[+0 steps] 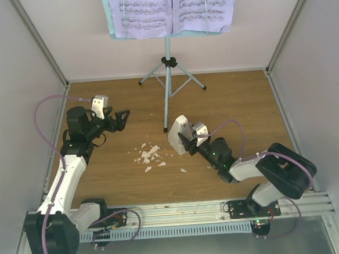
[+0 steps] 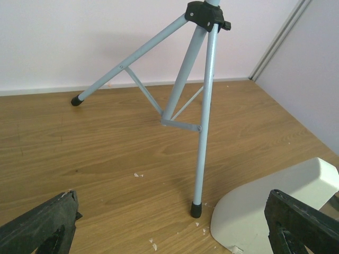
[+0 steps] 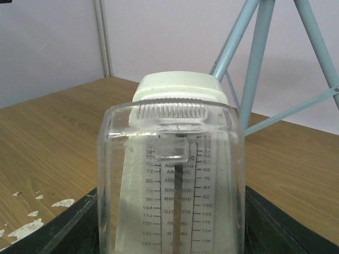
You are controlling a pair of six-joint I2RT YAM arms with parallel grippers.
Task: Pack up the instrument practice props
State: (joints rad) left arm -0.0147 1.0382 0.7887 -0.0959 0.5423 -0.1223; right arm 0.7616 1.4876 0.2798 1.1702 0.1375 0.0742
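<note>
Left pincer [image 1: 124, 119] spread, empty, at 9 o'clock on tabletop [image 1: 238, 105]; right pincer [image 1: 184, 141] seemingly pinching clear cover [image 3: 169, 180] over metronome [image 1: 177, 131]; music stand [image 1: 167, 48] at 12 o'clock.

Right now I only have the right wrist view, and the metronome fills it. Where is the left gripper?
Observer: The left gripper is open, left of the music stand's near leg, apart from the metronome.
Operator: Is anything on the stand's desk?
Observer: Printed sheet-music pages are spread across it.
Operator: How close is that near foot?
Observer: The foot stands just beside the metronome, a small gap between them.
</note>
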